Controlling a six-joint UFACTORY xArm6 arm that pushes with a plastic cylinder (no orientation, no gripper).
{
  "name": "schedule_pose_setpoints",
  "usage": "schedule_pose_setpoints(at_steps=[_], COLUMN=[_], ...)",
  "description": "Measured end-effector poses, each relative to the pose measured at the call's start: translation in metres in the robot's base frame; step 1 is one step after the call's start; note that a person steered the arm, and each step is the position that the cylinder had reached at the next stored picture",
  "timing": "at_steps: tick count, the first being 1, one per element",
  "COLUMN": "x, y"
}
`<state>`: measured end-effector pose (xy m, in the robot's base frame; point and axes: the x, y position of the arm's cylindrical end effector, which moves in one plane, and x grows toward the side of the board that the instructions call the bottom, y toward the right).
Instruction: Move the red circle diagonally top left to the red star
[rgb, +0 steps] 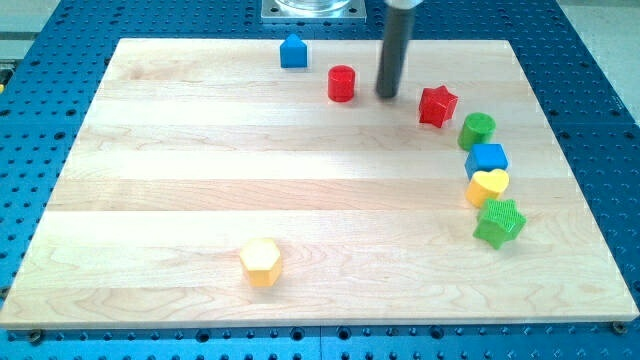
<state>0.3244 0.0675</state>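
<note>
The red circle (342, 83) stands near the view's top, a little right of centre. The red star (437, 105) lies to its right and slightly lower. My tip (387, 96) is on the board between them, just right of the red circle and left of the red star, touching neither. The dark rod rises from the tip to the view's top edge.
A blue house-shaped block (293, 51) is at the top, left of the red circle. Down the right side lie a green circle (477, 130), a blue block (487, 159), a yellow heart (488, 186) and a green star (499, 222). A yellow hexagon (261, 262) is at bottom centre-left.
</note>
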Motion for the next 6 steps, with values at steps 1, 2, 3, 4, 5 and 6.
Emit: schedule_pose_setpoints(at_steps=[1,2,3,4,5,6], x=[0.072,0.068,0.041,0.024,-0.017,0.007], y=[0.008,0.053,0.035,-0.062,-0.058,-0.048])
